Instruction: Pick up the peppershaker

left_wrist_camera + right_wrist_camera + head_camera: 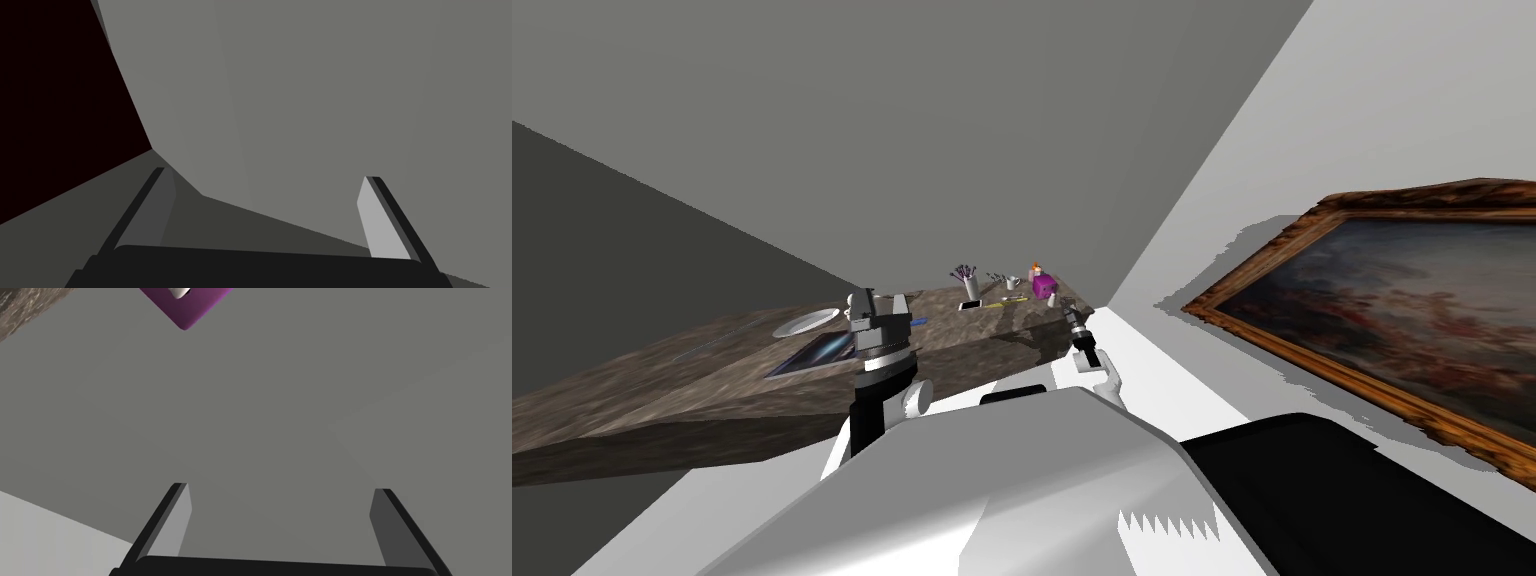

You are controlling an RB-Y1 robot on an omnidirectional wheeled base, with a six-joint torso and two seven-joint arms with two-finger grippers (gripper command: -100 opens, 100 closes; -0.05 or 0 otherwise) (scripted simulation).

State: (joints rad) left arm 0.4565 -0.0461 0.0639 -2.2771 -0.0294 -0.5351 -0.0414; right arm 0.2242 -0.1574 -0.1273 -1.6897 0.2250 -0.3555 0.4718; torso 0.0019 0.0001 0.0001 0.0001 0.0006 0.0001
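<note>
The peppershaker [1052,299] is a small white piece near the far right corner of the brown stone table [662,385], just in front of a magenta box [1043,286]. My right gripper [1070,314] hovers open a little short of it, by the table's right edge. In the right wrist view its fingers [281,488] stand wide apart and hold nothing; beyond them the magenta box [187,310] has a bit of white [180,292] against it. My left gripper [874,303] is raised over the table's middle, open [267,176] and holding nothing.
On the table are a white plate [807,322], a dark flat tablet [817,352], a phone [970,304], a cup of purple flowers [969,285], a mug [1012,283] and a yellow pencil [994,302]. A framed painting [1392,310] hangs on the right wall.
</note>
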